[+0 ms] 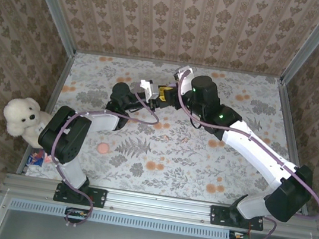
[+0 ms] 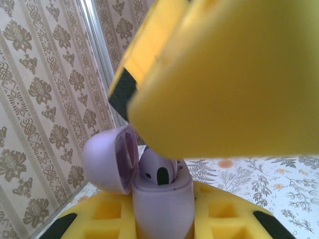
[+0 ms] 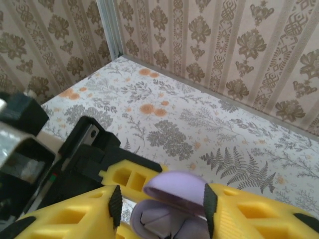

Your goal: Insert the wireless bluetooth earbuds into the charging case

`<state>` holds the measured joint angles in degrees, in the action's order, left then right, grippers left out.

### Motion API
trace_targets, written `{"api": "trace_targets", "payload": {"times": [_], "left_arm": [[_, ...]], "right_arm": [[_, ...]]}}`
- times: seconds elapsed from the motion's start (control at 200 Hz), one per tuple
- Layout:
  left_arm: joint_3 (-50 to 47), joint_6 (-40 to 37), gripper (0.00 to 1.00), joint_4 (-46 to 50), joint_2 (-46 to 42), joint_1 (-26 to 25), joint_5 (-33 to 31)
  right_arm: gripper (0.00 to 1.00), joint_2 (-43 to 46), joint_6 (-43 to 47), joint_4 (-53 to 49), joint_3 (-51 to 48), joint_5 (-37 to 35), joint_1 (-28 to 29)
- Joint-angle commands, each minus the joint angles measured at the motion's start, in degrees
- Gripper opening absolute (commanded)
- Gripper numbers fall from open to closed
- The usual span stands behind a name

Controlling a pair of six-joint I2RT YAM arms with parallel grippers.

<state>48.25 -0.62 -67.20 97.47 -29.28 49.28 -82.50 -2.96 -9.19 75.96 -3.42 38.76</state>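
Left jaws clamp the lilac case [image 2: 162, 204] upright over the bench [image 3: 209, 124], lid [image 2: 107, 159] swung open so its sockets face up; an earbud [image 2: 158, 174] sits inside. Right jaws stand parted astride the lid, gripping nothing, placed to press the earbud home

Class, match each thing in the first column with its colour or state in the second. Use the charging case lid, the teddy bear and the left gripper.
Column one:
1. charging case lid
2. teddy bear
3. left gripper

Column two:
a. white, sitting beyond the table's left edge
b. shut on the charging case
c. lavender, swung open

Pairs: 1-c; 2-a; 3-b
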Motion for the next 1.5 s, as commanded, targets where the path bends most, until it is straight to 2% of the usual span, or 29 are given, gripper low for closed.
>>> {"api": "trace_targets", "payload": {"times": [0.0,0.195,0.31,0.605,0.78,0.9,1.165,1.42,1.495], "left_arm": [[0.85,0.63,0.00,-3.03,0.48,-0.52,0.47],[0.36,0.81,0.00,-3.77,0.61,-0.52,0.34],[-0.14,0.88,0.00,-4.16,0.70,-0.52,0.25],[-1.39,1.11,0.00,-5.31,1.05,-0.52,-0.58],[-1.41,1.26,0.00,-5.22,0.81,-0.52,-1.44],[-1.35,1.84,0.00,-5.22,1.05,-0.44,-2.53],[-0.36,4.38,0.00,-5.57,2.19,0.35,-5.22],[-0.18,6.24,0.00,-5.85,2.50,1.24,-6.34],[-0.14,7.28,0.00,-5.63,2.76,1.33,-7.75]], "right_arm": [[0.57,1.45,-3.01,-0.70,2.89,-0.80,-0.26],[0.62,2.41,-9.26,-1.51,5.94,1.23,-3.36],[0.63,0.32,-12.70,-6.67,10.40,1.71,-5.89],[0.59,-14.18,-15.91,-26.42,27.94,5.43,-10.47],[0.53,-21.96,-16.00,-33.54,35.13,9.65,-10.82],[0.48,-21.68,-15.93,-33.62,33.12,11.22,-10.03],[0.43,-14.50,-16.67,-31.34,22.78,11.68,-8.87],[0.43,-8.15,-19.50,-27.05,14.82,9.51,-9.14],[0.46,-7.14,-20.45,-26.05,13.98,8.54,-9.21]]}}
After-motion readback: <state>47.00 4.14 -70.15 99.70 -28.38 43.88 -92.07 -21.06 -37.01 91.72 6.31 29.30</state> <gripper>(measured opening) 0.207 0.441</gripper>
